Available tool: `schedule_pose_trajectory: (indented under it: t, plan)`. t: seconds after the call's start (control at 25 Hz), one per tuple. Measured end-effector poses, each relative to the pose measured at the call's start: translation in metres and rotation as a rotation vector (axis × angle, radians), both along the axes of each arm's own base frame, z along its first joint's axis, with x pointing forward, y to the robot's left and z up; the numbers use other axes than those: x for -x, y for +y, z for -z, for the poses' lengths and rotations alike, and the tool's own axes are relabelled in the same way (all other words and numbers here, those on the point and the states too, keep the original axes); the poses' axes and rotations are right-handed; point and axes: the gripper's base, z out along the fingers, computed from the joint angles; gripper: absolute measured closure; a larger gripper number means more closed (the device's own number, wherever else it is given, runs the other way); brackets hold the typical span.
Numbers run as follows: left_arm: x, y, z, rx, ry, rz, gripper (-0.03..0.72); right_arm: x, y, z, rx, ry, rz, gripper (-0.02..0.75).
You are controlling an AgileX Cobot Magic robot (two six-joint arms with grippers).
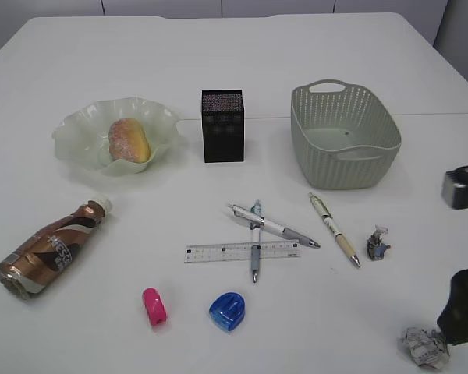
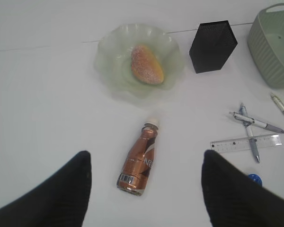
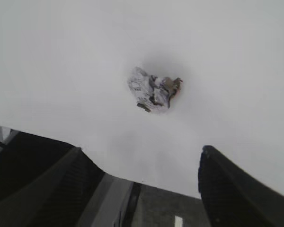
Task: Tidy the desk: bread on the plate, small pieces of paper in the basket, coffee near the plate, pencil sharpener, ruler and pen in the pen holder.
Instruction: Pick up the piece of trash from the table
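Note:
The bread [image 1: 129, 140] lies on the pale green plate [image 1: 78, 125]. A brown coffee bottle [image 1: 51, 248] lies on its side in front of the plate. My left gripper [image 2: 146, 155] hovers open high above the bottle [image 2: 139, 161], holding nothing. A clear ruler [image 1: 242, 252] lies under two crossed pens [image 1: 273, 226], and a third pen [image 1: 335, 230] is to their right. A pink sharpener [image 1: 154, 305] and a blue one [image 1: 227, 311] sit near the front. My right gripper [image 1: 461, 251] is open at the table's right edge, facing a crumpled paper [image 3: 154, 95].
The black mesh pen holder [image 1: 221, 125] stands upright at mid-table. The green basket [image 1: 343, 136] is right of it. Crumpled papers lie at the right [image 1: 378, 243] and front right [image 1: 423, 347]. The table's edge [image 3: 146, 182] runs just under the right gripper.

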Motion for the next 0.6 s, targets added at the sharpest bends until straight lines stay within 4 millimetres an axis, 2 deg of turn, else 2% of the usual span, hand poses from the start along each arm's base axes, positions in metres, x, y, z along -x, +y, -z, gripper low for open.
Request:
schedule_pose_trajectory:
  t: [0.16,0.32,0.6]
  plan:
    - [0.005,0.001,-0.002,0.003,-0.012,0.000,0.166,-0.017,0.011,0.029,0.061,0.071,-0.100,0.166]
    - [0.006,0.001,-0.003,0.004,-0.014,0.000,0.166,-0.029,0.012,0.054,0.124,0.139,-0.137,0.166]
    - [0.006,0.001,-0.003,0.004,-0.014,0.000,0.167,-0.042,0.014,0.073,0.144,0.124,-0.157,0.166]
